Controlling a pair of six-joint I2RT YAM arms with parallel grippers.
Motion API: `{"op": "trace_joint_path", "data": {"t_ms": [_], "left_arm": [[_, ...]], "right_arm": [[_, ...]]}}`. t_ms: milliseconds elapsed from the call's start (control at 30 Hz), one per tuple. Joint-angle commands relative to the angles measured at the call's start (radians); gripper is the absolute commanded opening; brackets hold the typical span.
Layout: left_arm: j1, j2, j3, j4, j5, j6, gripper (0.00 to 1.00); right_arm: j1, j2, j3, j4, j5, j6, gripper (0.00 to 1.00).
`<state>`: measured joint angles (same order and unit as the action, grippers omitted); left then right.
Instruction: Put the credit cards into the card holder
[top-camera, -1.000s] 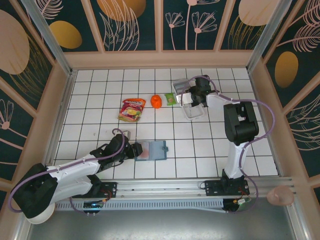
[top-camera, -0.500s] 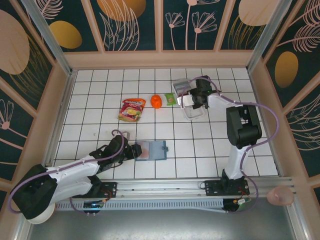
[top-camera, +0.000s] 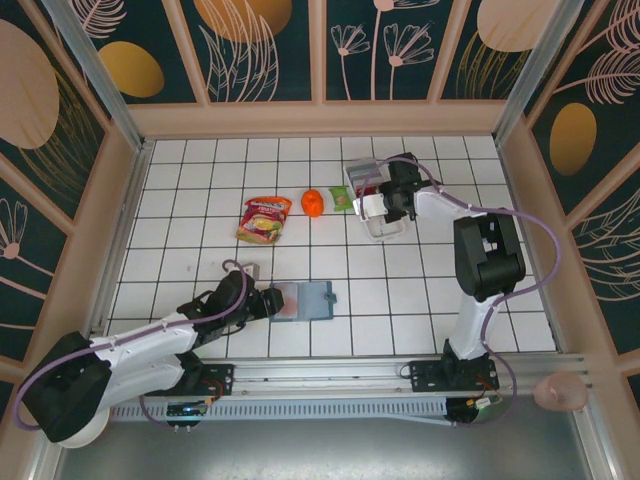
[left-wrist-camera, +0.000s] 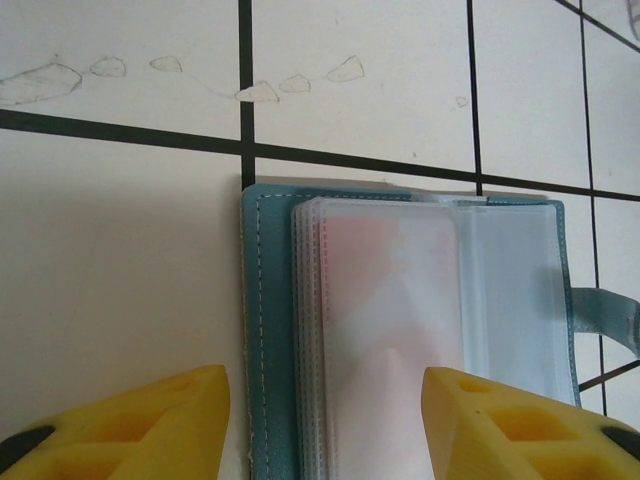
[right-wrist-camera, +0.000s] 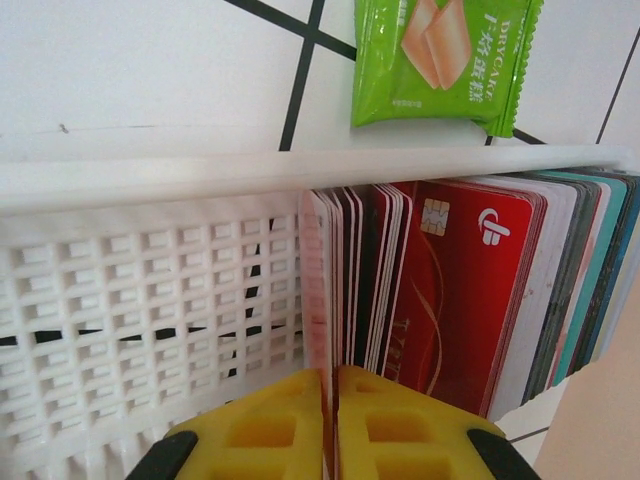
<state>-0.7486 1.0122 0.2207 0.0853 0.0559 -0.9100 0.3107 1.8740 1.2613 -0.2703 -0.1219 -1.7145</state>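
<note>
Right fingers (right-wrist-camera: 250, 430) seemingly pinch one credit card (right-wrist-camera: 316, 290) (in its tray (right-wrist-camera: 150, 290)); left fingers (left-wrist-camera: 130, 420) gape astride the card holder (left-wrist-camera: 268, 330).

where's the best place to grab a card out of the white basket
Take the end card by its top edge, from above, a finger on each flat face. The cards stand on edge, packed face to face in the basket, so only top edges are free, and bare basket beside the end card leaves finger room. The right gripper looks shut on it this way.

The credit cards (right-wrist-camera: 455, 280) stand on edge, packed together; the teal card holder (left-wrist-camera: 268, 330) lies open.
</note>
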Motion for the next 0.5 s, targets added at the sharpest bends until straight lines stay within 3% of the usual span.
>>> {"op": "trace_joint_path", "data": {"t_ms": [0,467], "left_arm": [[-0.007,-0.018,-0.012,0.005,0.009,-0.005,0.54],[-0.006,-0.021,-0.011,0.002,0.007,-0.01,0.53]], "right_arm": [[0.004,-0.04,-0.009,-0.013,-0.005,0.02,0.12],[-0.007,-0.025,0.011,0.072,-0.004,0.038,0.13]]}}
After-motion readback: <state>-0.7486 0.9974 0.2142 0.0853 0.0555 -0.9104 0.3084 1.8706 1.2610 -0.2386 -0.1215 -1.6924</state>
